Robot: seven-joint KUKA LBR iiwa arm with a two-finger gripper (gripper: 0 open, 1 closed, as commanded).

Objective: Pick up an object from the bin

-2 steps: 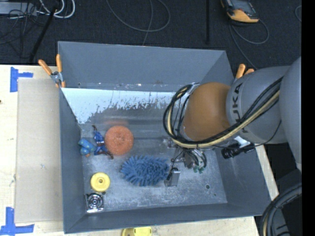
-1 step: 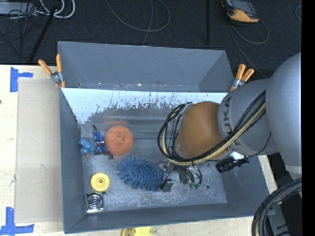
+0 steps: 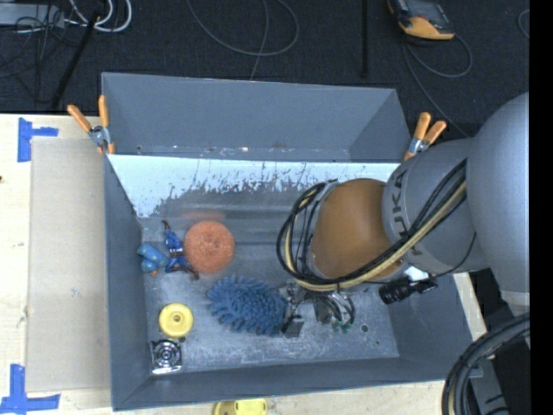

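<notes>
Several small things lie in the left half of the grey bin (image 3: pixel 121 249). Nearest the pincer (image 3: pixel 313 314) is a blue bristly, brush-like piece (image 3: pixel 244 305), just to its left at lower centre. Whether the pincer is wide or narrow I cannot tell (the orange wrist cover (image 3: pixel 350 227) hides much). For a sound grasp, I judge it should centre over the bristles, go low, and keep clear of the orange ball (image 3: pixel 209 245) above.
</notes>
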